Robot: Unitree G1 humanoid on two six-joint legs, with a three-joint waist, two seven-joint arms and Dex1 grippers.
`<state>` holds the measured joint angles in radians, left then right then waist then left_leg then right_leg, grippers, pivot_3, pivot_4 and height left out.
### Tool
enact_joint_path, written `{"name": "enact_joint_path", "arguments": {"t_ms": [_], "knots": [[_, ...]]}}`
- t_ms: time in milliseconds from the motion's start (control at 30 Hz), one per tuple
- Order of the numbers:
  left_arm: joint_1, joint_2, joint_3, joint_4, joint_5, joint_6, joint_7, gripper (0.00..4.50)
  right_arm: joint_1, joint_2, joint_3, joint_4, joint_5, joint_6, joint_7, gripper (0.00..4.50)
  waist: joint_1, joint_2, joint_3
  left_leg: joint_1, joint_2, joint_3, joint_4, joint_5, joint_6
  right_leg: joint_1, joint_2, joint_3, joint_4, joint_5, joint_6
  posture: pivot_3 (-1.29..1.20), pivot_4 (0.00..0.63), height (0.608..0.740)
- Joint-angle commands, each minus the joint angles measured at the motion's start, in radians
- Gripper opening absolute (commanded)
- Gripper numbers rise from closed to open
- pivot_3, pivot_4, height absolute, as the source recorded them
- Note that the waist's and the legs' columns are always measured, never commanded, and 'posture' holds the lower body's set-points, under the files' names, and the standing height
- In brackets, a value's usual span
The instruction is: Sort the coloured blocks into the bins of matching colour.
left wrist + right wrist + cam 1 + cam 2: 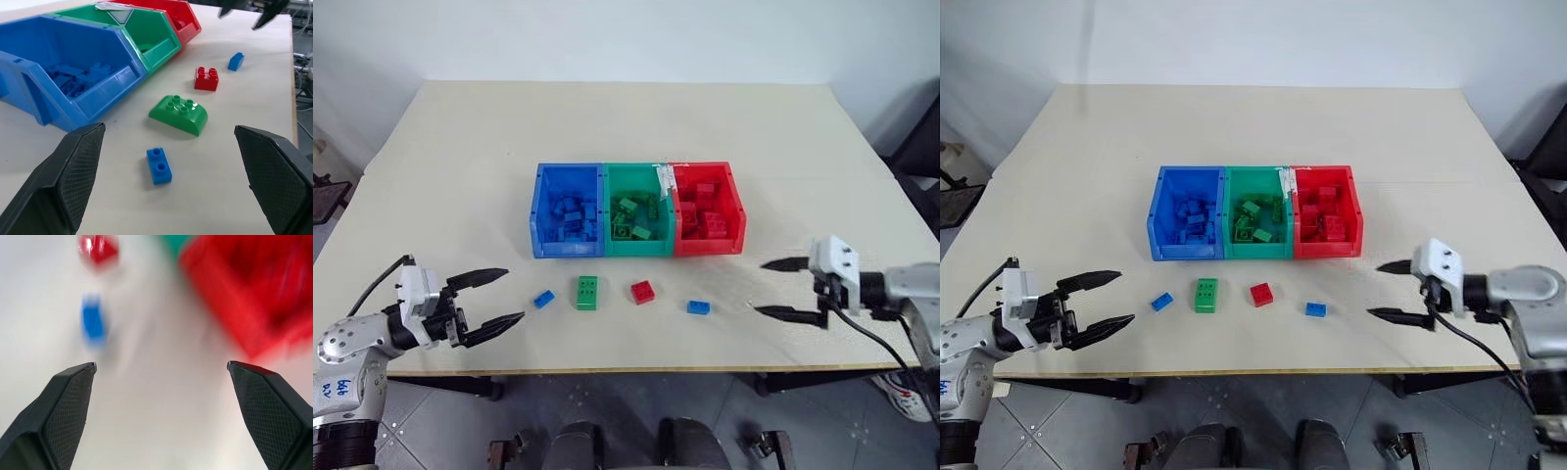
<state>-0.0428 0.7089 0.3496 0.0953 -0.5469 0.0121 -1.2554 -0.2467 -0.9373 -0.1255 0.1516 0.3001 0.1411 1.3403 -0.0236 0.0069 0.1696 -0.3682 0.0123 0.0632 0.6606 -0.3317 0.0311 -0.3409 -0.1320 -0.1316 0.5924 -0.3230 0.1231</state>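
Grippers, left (499,298) and right (781,288), are both hanging released either side of four loose blocks lying before the bins (637,247).

four loose blocks (586,292) lie before the part-filled bins (637,252) — two blue, green, red.

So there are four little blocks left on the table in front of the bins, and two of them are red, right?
Not quite. Four blocks are left, but only one is red. Two are blue and one is green, as the left eye view shows.
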Motion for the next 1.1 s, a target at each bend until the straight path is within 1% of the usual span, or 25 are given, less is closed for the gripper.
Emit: {"name": "enact_joint_path", "arguments": {"t_ms": [33,100,300,433,567,633,700,1000,1100], "knots": [[0.001,0.025,0.032,0.011,-0.030,-0.012,-0.040,4.50,0.037,-0.044,-0.075,-0.049,0.029,0.008,-0.012,4.48,-0.002,0.000,0.000,0.000,0.000,0.001,0.000,0.000,0.000,0.000,0.000,0.000,0.000,0.000,0.000,0.00,0.150,0.740],[0.004,0.034,0.036,0.024,-0.025,-0.017,-0.059,4.50,0.049,-0.039,-0.076,-0.087,0.036,0.028,-0.026,4.48,-0.003,0.000,0.000,0.000,0.001,0.001,0.000,0.000,0.000,0.000,0.000,0.000,0.000,0.000,0.000,0.00,0.150,0.740],[-0.006,0.033,0.042,0.023,-0.023,-0.020,-0.057,4.50,0.014,0.065,0.053,-0.269,0.028,0.138,-0.132,4.48,-0.002,0.000,0.000,0.000,0.002,0.001,0.000,0.000,0.000,-0.001,-0.001,0.002,0.000,0.000,0.000,0.00,0.150,0.740],[0.014,0.027,0.048,-0.006,-0.025,-0.017,-0.048,4.50,-0.039,0.138,0.163,-0.275,-0.040,0.163,-0.204,4.48,0.004,0.000,0.000,0.000,0.001,0.000,0.001,0.000,0.000,-0.001,-0.002,0.002,0.000,0.000,0.000,0.00,0.150,0.740],[0.039,0.018,0.056,-0.047,-0.030,-0.010,-0.024,4.50,-0.075,0.184,0.240,-0.248,-0.082,0.159,-0.225,4.48,0.008,0.000,0.000,-0.001,0.000,-0.001,0.001,0.000,0.000,-0.001,-0.002,0.002,0.000,0.000,0.000,0.00,0.150,0.740],[0.053,0.017,0.063,-0.065,-0.034,-0.007,-0.015,4.50,-0.088,0.197,0.258,-0.246,-0.086,0.165,-0.229,4.09,0.008,0.000,0.000,0.000,0.000,-0.001,0.001,0.000,0.000,-0.001,-0.002,0.002,0.000,0.000,0.000,0.00,0.150,0.740],[0.067,0.018,0.071,-0.078,-0.036,-0.005,-0.005,4.50,-0.094,0.201,0.264,-0.246,-0.082,0.150,-0.217,3.53,0.008,0.000,0.000,0.000,0.000,-0.001,0.001,0.000,0.000,-0.001,-0.002,0.002,0.000,0.000,0.000,0.00,0.150,0.740],[0.127,0.011,0.098,-0.136,-0.052,0.002,0.032,4.50,-0.103,0.182,0.270,-0.235,-0.093,0.136,-0.190,0.36,0.012,0.000,0.000,0.000,0.000,-0.001,0.001,0.000,0.000,0.000,-0.002,0.002,0.000,0.000,0.000,0.00,0.150,0.740],[0.135,0.008,0.098,-0.147,-0.055,0.004,0.044,4.50,-0.111,0.179,0.266,-0.228,-0.089,0.135,-0.179,0.34,0.013,0.000,0.000,0.000,0.000,-0.001,0.001,0.000,0.000,-0.001,-0.002,0.002,0.000,0.000,0.000,0.00,0.150,0.740]]}}
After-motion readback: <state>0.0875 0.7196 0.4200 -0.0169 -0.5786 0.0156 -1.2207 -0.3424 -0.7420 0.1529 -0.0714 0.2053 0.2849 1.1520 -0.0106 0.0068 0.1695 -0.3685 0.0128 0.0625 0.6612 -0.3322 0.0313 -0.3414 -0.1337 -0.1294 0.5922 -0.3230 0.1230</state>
